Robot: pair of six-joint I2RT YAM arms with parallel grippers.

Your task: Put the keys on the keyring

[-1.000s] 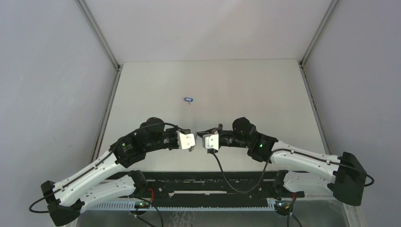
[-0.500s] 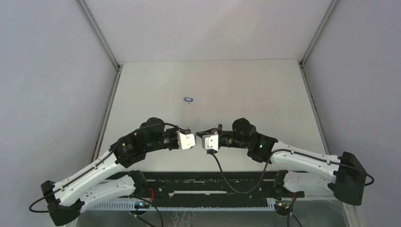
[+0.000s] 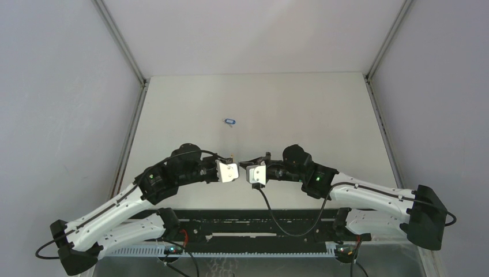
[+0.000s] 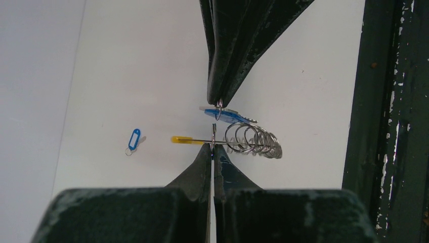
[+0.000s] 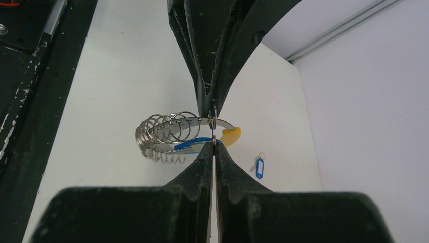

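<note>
In the left wrist view my left gripper is shut on the thin wire of the keyring, a silvery loop carrying several small rings, with a yellow end. My right gripper comes in from above, shut on the little ring of one blue-tagged key, right at the wire. The right wrist view shows the same meeting: right gripper, blue tag, keyring, left gripper. I cannot tell whether the little ring encircles the wire. The second key lies on the table beyond both grippers.
The white table ends in a grey wall and metal rail on the left and on the right. A black frame with cables runs along the near edge behind the arms.
Both grippers have stayed where they were, tip to tip. Their grips look the same.
</note>
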